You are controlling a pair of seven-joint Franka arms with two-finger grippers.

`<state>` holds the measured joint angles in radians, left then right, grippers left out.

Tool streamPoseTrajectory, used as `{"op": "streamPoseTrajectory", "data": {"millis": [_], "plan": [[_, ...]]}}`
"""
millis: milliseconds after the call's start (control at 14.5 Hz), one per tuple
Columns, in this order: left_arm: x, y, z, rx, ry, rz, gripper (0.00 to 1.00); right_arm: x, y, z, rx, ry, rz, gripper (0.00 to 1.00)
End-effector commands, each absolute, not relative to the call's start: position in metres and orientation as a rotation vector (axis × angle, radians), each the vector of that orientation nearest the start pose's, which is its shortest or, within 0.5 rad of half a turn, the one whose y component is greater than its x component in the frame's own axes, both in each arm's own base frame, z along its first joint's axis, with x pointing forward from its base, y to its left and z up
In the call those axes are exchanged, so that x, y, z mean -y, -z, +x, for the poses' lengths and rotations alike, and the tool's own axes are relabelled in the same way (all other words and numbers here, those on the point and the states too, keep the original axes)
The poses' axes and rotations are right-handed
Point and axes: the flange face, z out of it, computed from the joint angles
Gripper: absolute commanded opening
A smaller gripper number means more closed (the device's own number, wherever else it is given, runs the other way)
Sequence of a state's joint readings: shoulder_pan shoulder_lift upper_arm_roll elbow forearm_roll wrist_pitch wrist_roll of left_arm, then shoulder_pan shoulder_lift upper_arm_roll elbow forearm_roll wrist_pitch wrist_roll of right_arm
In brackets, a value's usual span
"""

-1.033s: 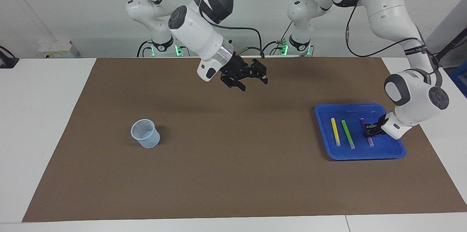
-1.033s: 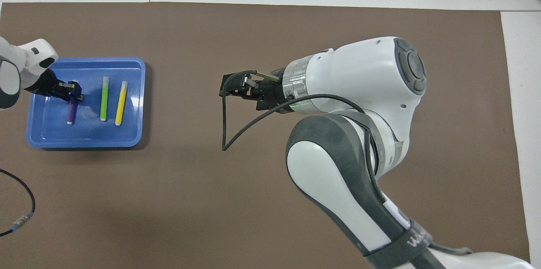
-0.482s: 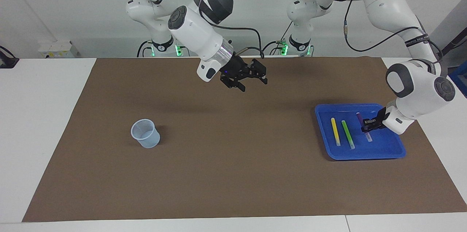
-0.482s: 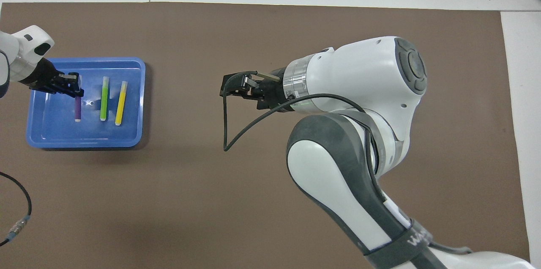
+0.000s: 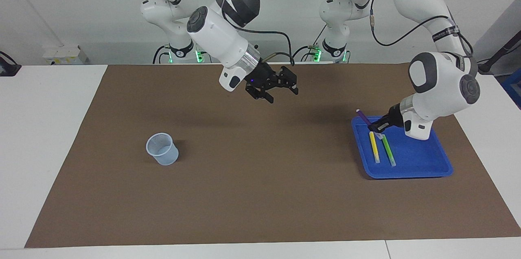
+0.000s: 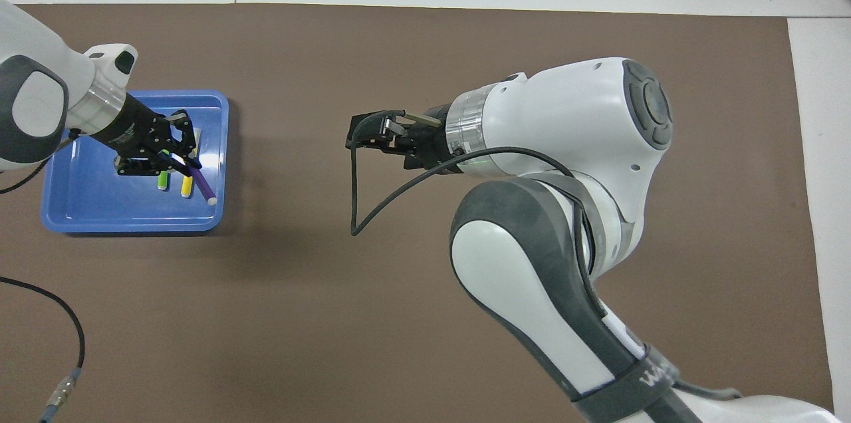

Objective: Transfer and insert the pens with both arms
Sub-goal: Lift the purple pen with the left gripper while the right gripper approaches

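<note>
Left gripper: raised over the blue tray, clenched on the purple pen, its fingers pinching the shaft partway along
Purple pen: a short, thin dark purple stick, held tilted in the air; in the overhead view its pale whitish tip pokes out past the gripper over the tray's corner; in the facing view the free end rises over the tray's rim on the side toward the right arm's end of the table
Yellow pen: thin bright yellow stick with a paler end, lying flat in the tray, lengthwise toward and away from the robots; partly covered by the left gripper in the overhead view
Green pen: thin bright green stick lying flat just beside the yellow one and roughly parallel to it, apart from it
Blue tray: shallow, rectangular, rounded corners, at the left arm's end of the brown mat
Right gripper: waiting in the air over the middle of the brown mat, released, fingers spread with nothing between them
Cup: pale translucent plastic, upright on the mat toward the right arm's end, well apart from the tray
Brown mat: covers most of the white table
</note>
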<state>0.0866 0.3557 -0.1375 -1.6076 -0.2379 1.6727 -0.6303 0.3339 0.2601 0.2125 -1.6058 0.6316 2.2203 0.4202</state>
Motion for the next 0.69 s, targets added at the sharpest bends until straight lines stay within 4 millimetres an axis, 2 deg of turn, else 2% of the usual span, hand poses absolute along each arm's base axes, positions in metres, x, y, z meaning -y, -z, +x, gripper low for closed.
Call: {"op": "streamPoseTrajectory", "data": {"millis": [0, 275, 620], "plan": [[0.059, -0.418, 0.610, 1.326, -0.727, -2.996, 0.00, -0.362, -0.521, 0.569, -0.242, 0.034, -2.427, 0.99], [0.080, -0.419, 0.601, 1.625, -0.968, -2.909, 0.00, -0.367, -0.512, 0.566, -0.288, 0.083, -2.416, 0.95], [0.160, -0.440, 0.587, 1.782, -1.095, -2.770, 0.00, -0.393, -0.493, 0.544, -0.253, 0.116, -2.424, 0.85]]}}
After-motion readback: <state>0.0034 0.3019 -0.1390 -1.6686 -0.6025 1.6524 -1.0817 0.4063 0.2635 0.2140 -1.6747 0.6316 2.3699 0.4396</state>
